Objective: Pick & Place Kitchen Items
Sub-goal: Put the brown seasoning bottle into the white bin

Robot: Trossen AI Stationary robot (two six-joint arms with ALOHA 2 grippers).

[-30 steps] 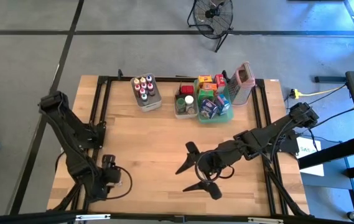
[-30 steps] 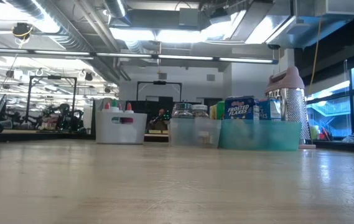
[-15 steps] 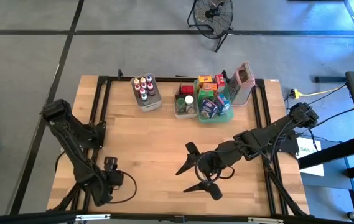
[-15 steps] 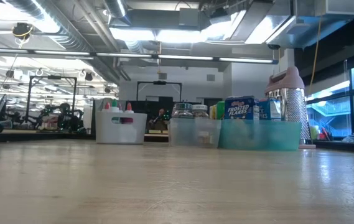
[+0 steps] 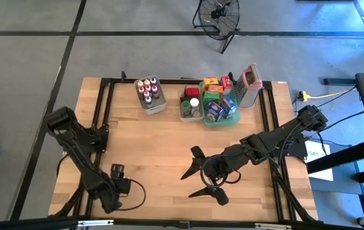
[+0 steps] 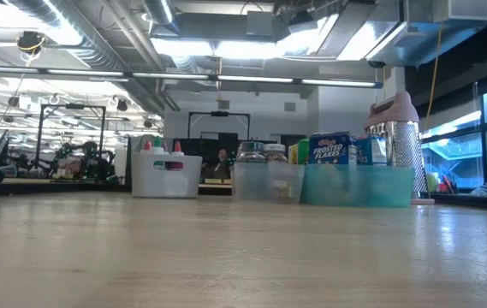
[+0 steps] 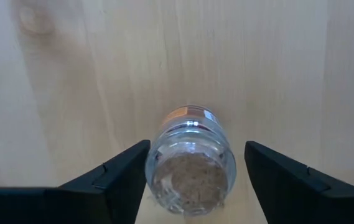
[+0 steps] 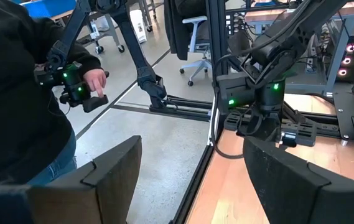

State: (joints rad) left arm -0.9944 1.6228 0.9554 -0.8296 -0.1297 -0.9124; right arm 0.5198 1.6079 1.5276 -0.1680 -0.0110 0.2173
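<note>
A small clear jar (image 7: 191, 163) with brown contents and an orange band at its far end sits on the bare wood near the table's near left corner. My left gripper (image 7: 195, 180) points down over it, open, with one finger on each side of the jar. In the high view my left gripper (image 5: 118, 181) hides the jar. My right gripper (image 5: 199, 177) hovers open over the table's middle, holding nothing. Other kitchen items fill a bin of small bottles (image 5: 150, 93), a clear bin with jars (image 5: 191, 105) and a teal tray (image 5: 221, 107) at the far edge. My left gripper comes at the jar from above. One finger (image 7: 124, 177) shows right against the jar's side (image 7: 152, 163), and I cannot tell whether it touches. A strip of table shows between the jar and the other finger (image 7: 276, 177).
A grey grater with a pink rim (image 5: 249, 83) stands to the right of the teal tray. Black frame rails (image 5: 105, 108) run along the table's left and right sides. In the right wrist view a person (image 8: 21, 93) stands beyond the table's left edge holding a controller.
My left gripper has come down and shifted a little toward the table's near edge and right, over the near left corner.
</note>
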